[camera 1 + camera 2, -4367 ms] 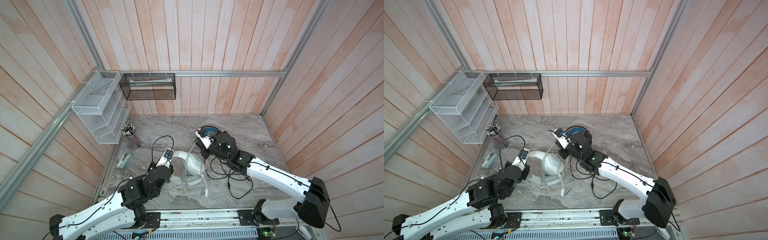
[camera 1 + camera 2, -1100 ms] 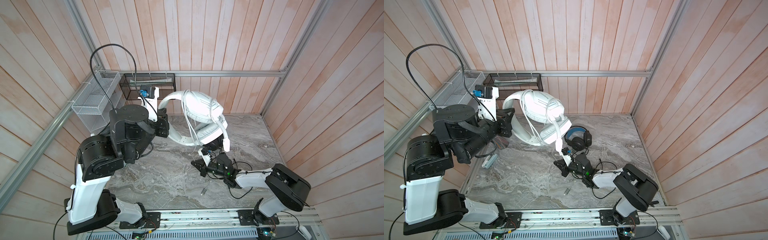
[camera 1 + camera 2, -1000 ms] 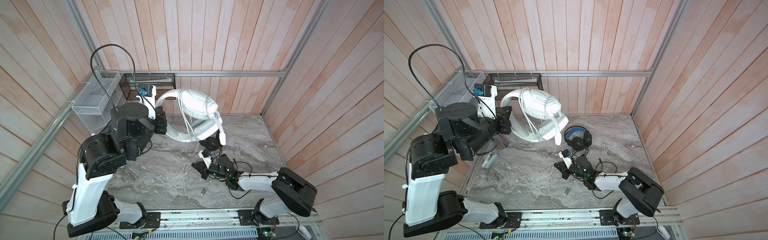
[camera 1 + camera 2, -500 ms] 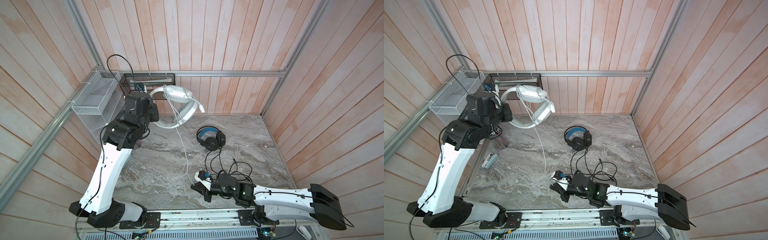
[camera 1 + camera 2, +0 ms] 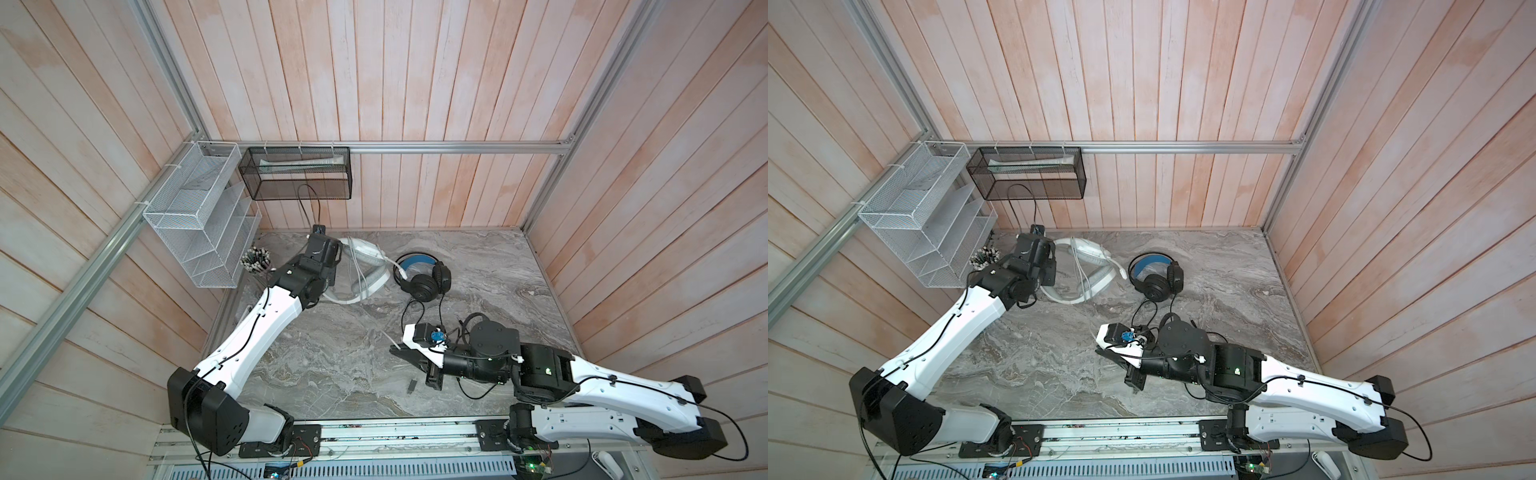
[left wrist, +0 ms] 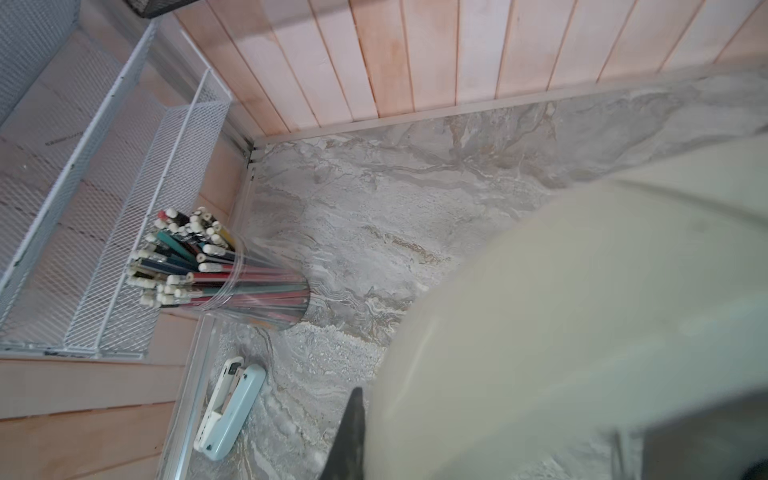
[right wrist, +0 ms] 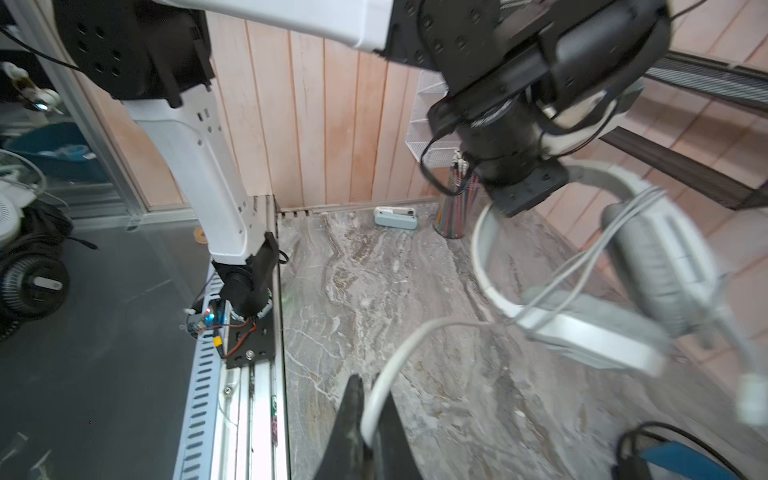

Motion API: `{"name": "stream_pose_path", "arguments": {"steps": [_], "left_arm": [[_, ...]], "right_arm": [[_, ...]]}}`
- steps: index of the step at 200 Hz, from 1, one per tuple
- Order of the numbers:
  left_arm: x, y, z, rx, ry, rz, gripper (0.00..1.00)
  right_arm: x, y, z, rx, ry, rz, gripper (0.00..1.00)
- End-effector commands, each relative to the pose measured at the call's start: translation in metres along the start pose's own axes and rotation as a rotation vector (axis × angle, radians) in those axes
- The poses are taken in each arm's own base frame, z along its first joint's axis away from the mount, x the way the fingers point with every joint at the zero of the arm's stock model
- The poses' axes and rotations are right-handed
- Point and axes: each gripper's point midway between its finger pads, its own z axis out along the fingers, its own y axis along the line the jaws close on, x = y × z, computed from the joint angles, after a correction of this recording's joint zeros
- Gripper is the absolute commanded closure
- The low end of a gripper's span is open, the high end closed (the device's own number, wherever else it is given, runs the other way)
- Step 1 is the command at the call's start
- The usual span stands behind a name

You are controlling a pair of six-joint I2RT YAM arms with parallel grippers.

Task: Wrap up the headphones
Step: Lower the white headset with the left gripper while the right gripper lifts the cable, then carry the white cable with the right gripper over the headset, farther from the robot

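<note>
Both top views. Show the white headphones (image 5: 368,253) at the back left of the table (image 5: 332,374), band clamped from above in the left end effector (image 5: 330,280), likely to steady the cups as a spool. Show several turns of grey-white cord (image 5: 356,266) already laid across the cups. Cannot tell whether resting on the table or held just clear of it. Place the right end effector (image 5: 395,350) well apart, nearer the front, closed on the free run of that cord, probably to keep it taut and ready for another turn. Leave the black headphones (image 5: 422,286) flat just beside the white pair, black cord (image 5: 402,322) loose and not yet wrapped.

Left wrist view. Fills mostly with a blurred pale headband of the white headphones, one dark fingertip (image 6: 353,424) touching its edge. Hides the grip on the band itself. Beyond, by the wall: a cup of pencils (image 6: 232,282), a stapler (image 6: 230,411) and a wire rack (image 6: 104,208), all clear of the work.

Right wrist view. Shows the grey-white cord pinched between two dark fingertips (image 7: 351,415), then curving up toward the white headphones. Confirms the left end effector closed on the band from above, cups hanging tilted below it.
</note>
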Motion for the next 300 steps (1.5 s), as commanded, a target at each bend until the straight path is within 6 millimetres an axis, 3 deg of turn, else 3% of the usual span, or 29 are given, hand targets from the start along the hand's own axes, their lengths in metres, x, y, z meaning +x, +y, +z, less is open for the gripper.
{"name": "stream_pose_path", "arguments": {"steps": [1, 36, 77, 104, 152, 204, 240, 268, 300], "left_arm": [[-0.021, -0.013, -0.022, -0.047, -0.168, 0.035, 1.0], [0.016, -0.04, -0.031, -0.111, -0.178, 0.242, 1.0], [0.037, -0.042, -0.051, -0.103, -0.212, 0.281, 1.0], [0.051, -0.051, -0.067, -0.047, -0.259, 0.301, 1.0], [0.072, -0.076, -0.095, 0.02, -0.356, 0.404, 1.0], [0.071, -0.078, -0.101, 0.034, -0.403, 0.384, 1.0], [0.071, -0.08, -0.104, 0.063, -0.418, 0.364, 1.0], [0.072, -0.083, -0.105, 0.095, -0.423, 0.357, 1.0], [0.073, -0.083, -0.106, 0.098, -0.425, 0.355, 1.0]], "right_arm": [[0.004, -0.013, -0.015, 0.068, 0.085, -0.101, 1.0], [-0.011, -0.035, -0.032, 0.187, 0.061, -0.161, 1.0], [-0.018, -0.063, -0.042, 0.348, 0.01, -0.197, 1.0], [-0.026, -0.097, -0.044, 0.529, -0.044, -0.172, 1.0], [-0.039, -0.15, -0.051, 0.704, -0.145, -0.066, 1.0], [-0.029, -0.187, -0.043, 0.826, -0.138, -0.023, 1.0], [-0.03, -0.198, -0.034, 0.82, -0.164, -0.014, 1.0], [-0.037, -0.195, -0.022, 0.746, -0.217, -0.029, 1.0], [-0.022, -0.207, -0.004, 0.767, -0.145, -0.023, 1.0]]}}
